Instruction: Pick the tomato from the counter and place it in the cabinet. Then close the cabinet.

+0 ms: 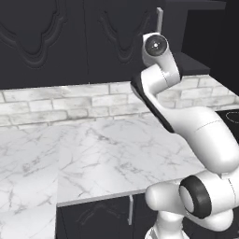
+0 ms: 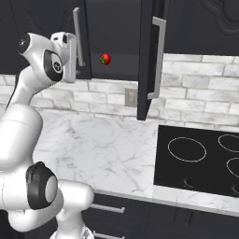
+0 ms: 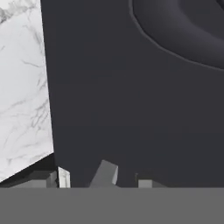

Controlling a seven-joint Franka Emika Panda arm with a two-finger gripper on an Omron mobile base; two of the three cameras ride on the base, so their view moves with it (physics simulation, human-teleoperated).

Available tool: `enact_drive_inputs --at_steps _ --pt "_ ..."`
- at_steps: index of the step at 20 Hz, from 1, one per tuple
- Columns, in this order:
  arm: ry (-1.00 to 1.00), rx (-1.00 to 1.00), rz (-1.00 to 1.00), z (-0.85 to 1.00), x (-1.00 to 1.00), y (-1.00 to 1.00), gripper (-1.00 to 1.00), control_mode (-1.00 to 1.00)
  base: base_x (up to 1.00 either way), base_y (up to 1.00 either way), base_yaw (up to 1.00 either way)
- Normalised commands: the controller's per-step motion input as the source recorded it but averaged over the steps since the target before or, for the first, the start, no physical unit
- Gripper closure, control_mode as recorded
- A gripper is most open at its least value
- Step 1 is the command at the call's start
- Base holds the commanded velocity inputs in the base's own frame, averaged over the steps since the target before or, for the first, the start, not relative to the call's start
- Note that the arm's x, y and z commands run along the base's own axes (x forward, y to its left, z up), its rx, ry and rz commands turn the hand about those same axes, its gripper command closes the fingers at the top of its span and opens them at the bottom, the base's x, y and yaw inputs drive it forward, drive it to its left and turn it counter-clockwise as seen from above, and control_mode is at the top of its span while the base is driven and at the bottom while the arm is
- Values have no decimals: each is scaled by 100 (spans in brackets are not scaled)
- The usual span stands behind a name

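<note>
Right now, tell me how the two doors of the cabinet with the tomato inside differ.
The right door swings far out, edge-on to the right base camera, its bar handle fully visible. The left door is closed, and the robot's hand is up against its handle. Both are matte black with long vertical silver handles, flanking the opening where the tomato sits on the shelf.

Tomato point(image 2: 105, 58): tiny, glossy red, green stem cap, sitting inside the cabinet point(image 2: 116, 37) on its dark shelf, near the front edge. Cabinet: matte black, mounted above the brick backsplash, right carved door swung open, left one closed, long silver bar handles showing. Counter point(image 2: 102, 149): white marble slab with thin grey veins, straight front edge, below the cabinet.
</note>
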Motion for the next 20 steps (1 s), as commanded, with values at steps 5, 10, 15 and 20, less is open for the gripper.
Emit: enact_drive_inputs --at_steps 5,10,15,20 --pt "2 0 10 -89 25 -31 -100 -100 0 0 0" --pt "6 -2 17 -65 21 4 -100 -100 0 0 0" --pt "19 -8 16 -44 36 33 -100 -100 0 0 0" --pt "15 -14 18 -72 -3 29 -100 -100 0 0 0"
